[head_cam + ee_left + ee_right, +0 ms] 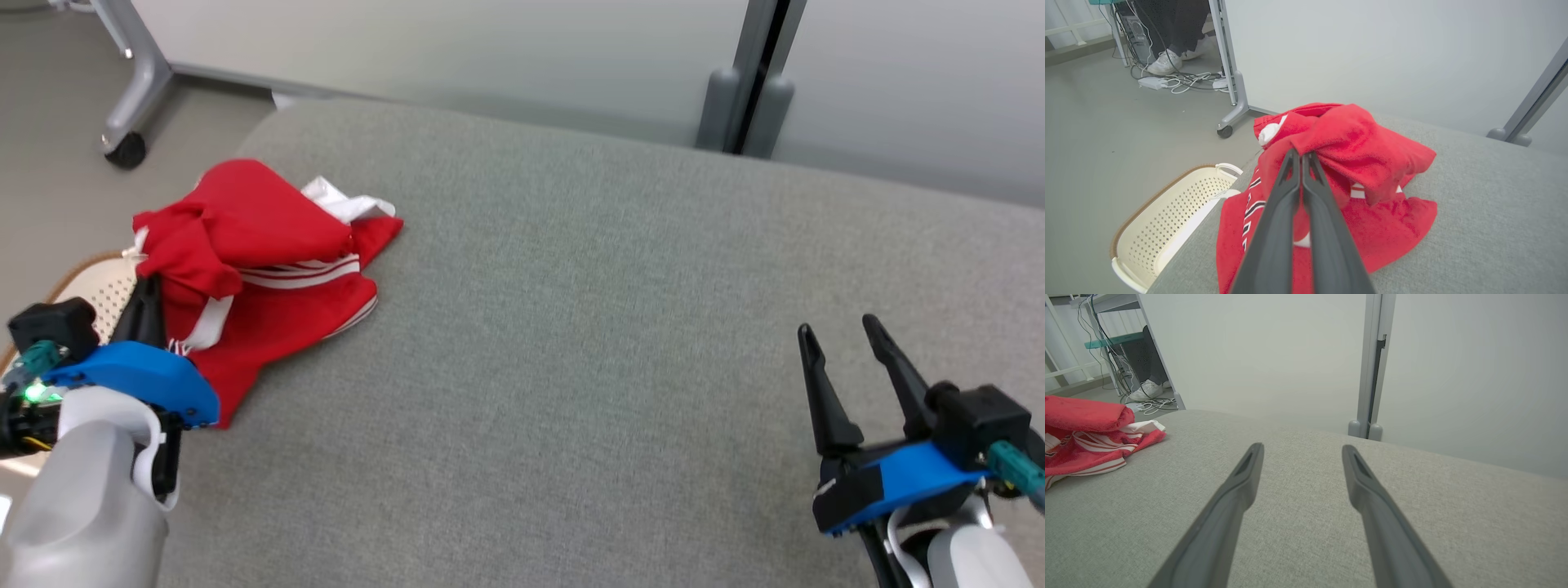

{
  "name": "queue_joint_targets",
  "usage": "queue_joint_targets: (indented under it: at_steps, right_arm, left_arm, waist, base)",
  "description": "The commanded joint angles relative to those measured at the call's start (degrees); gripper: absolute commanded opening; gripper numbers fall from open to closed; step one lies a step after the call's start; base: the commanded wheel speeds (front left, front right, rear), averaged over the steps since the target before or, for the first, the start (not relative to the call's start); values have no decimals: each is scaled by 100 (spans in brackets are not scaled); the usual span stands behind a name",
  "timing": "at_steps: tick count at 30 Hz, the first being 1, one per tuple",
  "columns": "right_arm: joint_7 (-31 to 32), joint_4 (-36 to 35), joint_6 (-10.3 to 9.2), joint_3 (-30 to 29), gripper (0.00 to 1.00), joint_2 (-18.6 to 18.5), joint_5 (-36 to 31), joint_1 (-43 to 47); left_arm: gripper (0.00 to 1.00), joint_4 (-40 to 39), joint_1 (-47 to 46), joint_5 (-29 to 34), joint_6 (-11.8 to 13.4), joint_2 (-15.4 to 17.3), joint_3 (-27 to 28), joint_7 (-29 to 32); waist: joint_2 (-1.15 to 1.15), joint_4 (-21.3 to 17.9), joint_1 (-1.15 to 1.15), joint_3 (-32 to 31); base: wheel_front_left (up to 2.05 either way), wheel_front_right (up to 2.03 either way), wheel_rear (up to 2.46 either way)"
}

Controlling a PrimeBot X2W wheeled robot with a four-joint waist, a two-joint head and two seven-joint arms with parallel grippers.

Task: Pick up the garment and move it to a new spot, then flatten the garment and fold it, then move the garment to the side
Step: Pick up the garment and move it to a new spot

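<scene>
Your left hand is pinching shut on a bunched fold of the limp, light red jersey, while your right hand is hanging wide at lower right.

The red cloth is cut off left of the right gripper. The left gripper hides most of the basket.

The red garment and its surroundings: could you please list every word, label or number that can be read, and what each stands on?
No text can be read.
The red garment carries dark and white print near its folded edge in the left wrist view, too blurred and crumpled to make out.
</scene>
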Motion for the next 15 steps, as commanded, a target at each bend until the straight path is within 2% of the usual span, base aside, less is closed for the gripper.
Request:
queue_joint_targets:
  at_steps: [1, 10, 14, 15]
  right_arm:
    - [-38, 15, 0, -12, 100, 14, 11, 84]
    - [-72, 5, 0, -87, 100, 147, 23, 448]
    - [-33, -60, 0, -63, 100, 179, 36, 514]
    - [-18, -94, 0, -24, 100, 185, 42, 505]
  left_arm:
    - [0, -123, 81, 41, 49, 65, 49, -34]
    - [0, -2357, 1305, 381, 453, 66, 208, -34]
    - [0, -3267, 1777, 416, 558, -50, 35, 164]
    - [0, -3642, 1955, 441, 579, -142, -116, 346]
  waist:
    - [0, -110, 1, -161]
    - [0, -303, 1, -808]
    - [0, -579, 1, -880]
    - [0, -780, 1, -857]
  base:
    - [0, 0, 0]
    - [0, 0, 0]
    - [0, 0, 0]
    - [0, 0, 0]
